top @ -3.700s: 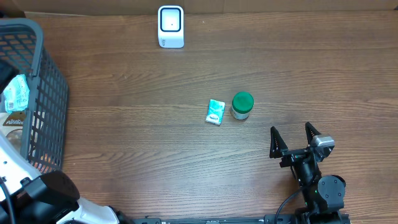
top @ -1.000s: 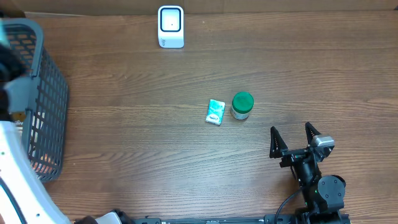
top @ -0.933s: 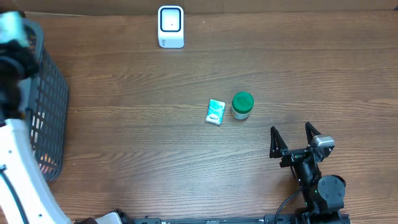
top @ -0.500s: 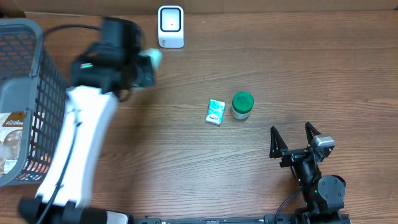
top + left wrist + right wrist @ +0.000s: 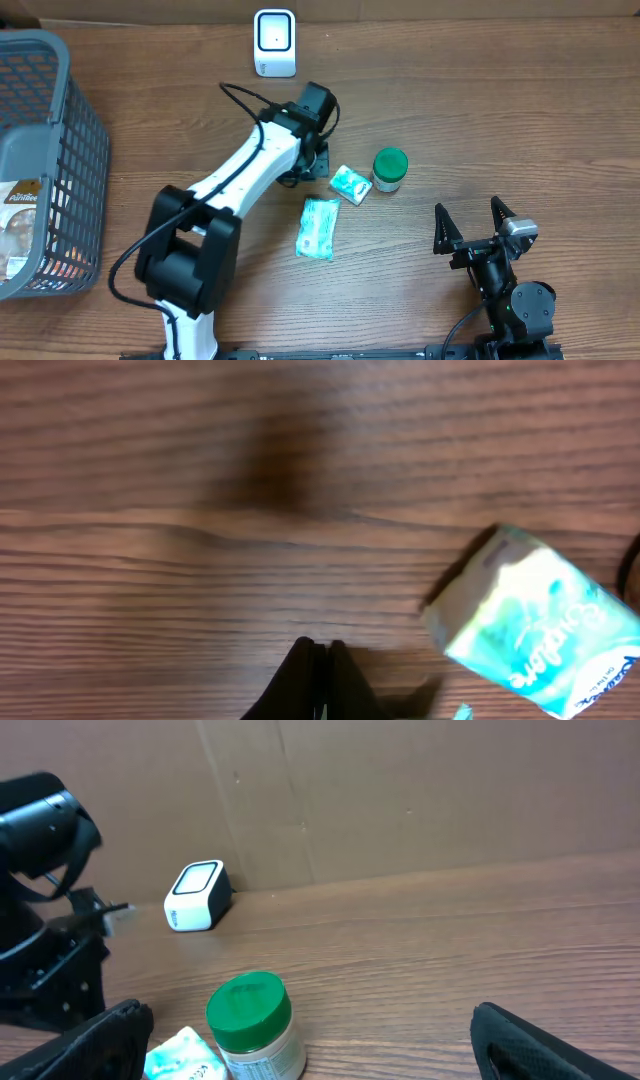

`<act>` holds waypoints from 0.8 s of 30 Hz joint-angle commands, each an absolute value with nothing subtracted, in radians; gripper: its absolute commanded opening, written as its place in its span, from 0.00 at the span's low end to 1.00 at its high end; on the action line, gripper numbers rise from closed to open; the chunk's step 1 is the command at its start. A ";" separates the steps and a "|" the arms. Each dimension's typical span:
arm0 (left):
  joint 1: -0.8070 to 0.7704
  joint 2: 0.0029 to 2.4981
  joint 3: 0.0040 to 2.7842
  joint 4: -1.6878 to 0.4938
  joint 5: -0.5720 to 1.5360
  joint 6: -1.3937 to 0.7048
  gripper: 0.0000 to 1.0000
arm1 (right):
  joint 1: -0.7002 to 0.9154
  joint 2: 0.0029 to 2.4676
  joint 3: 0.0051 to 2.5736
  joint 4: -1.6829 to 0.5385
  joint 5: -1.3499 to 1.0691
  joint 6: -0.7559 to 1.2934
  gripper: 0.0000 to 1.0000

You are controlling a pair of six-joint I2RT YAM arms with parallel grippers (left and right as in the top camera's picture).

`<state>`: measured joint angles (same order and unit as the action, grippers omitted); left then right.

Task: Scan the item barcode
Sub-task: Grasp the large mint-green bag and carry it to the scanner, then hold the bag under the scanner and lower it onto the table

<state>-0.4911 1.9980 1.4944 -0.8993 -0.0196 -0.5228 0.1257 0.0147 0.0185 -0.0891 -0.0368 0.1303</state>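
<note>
White links of my left arm (image 5: 245,165) are stretched long from the near-left edge of the table (image 5: 520,100) diagonally up toward the middle, elbow low, black wrist folded over and pointing down at the wood just left of the small teal box (image 5: 349,184). On the wrist camera the left gripper (image 5: 320,665) has its two dark fingers pressed together with the teal packet's edge between them, the box off to their right and the tips hanging just above the grain. The teal packet (image 5: 318,228) sticks out nearer to me than the wrist, held in the left gripper, with the scanner (image 5: 274,42) well away at the far edge. The green-lidded jar (image 5: 389,170) stands just right of the box. My right gripper (image 5: 467,212) rests at the near-right with its jaws spread wide and empty. Against half a second ago: the arm was then up by the scanner with the pale packet at its tip, and now it has swung right and down to the centre, and the packet is still in the gripper, over the wood. The small box has turned too; it lay nearly straight up and down in the overhead view, and now it sits skewed. The jar, the right arm and the basket (image 5: 75,170) at the left are where they were.
</note>
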 commanded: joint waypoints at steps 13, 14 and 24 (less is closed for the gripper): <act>-0.455 1.967 1.753 -1.095 0.195 -0.207 0.08 | 0.122 0.003 0.008 -0.082 -0.032 0.130 1.00; -0.455 1.967 1.754 -1.108 0.245 -0.157 0.10 | 0.122 0.003 0.008 -0.082 -0.031 0.130 1.00; -0.469 1.975 1.608 -1.156 0.376 -0.006 0.15 | 0.122 0.003 0.008 -0.082 -0.032 0.130 1.00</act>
